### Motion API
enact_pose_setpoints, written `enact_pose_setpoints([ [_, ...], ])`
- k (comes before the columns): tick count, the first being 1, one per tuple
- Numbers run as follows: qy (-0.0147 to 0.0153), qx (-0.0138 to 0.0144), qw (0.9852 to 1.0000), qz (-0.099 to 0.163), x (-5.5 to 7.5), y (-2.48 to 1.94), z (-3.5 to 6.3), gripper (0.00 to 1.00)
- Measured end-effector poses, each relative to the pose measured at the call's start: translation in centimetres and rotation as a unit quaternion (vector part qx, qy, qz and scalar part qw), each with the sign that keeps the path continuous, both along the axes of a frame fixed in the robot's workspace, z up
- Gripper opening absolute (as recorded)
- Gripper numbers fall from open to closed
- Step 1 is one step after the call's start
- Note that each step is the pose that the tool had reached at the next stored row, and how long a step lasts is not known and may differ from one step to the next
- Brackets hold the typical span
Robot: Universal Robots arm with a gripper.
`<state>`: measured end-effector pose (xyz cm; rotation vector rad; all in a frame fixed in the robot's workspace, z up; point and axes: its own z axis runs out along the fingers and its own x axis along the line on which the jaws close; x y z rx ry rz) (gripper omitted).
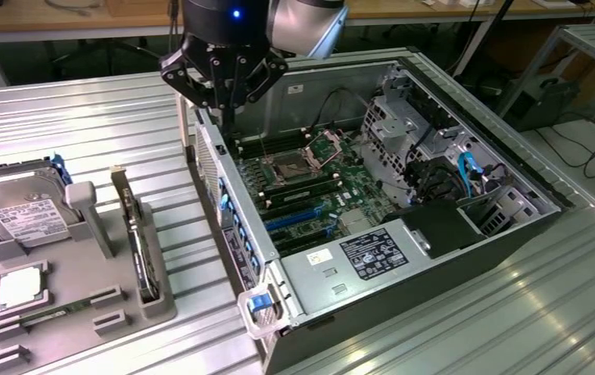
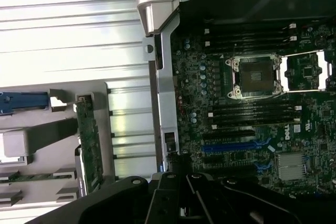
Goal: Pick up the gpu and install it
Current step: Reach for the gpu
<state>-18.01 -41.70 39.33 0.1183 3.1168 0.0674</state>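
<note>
gpu (image 1: pixel 135 234): upright on its long edge in a slot of the gray holder (image 1: pixel 68 311), untouched, well apart from the pincer (image 1: pixel 224 90), lower down and off toward the exterior view's left. Pincer: hanging above the wall of the open computer case (image 1: pixel 402 258) that faces the holder, just beside the motherboard (image 1: pixel 308 195); closed. Farther from the pincer than the gpu: hard drive (image 1: pixel 21 207), resting in the same holder on the ribbed metal table (image 1: pixel 99 117).

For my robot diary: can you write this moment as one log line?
gripper: over computer case edge | gpu: on edge in gray holder, not held
</note>
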Motion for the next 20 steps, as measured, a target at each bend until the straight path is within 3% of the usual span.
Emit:
enact_pose_setpoints([
  [20, 0.0003, 0.0, 1.0, 0.0, -0.82, -0.37, 0.0, 0.11],
])
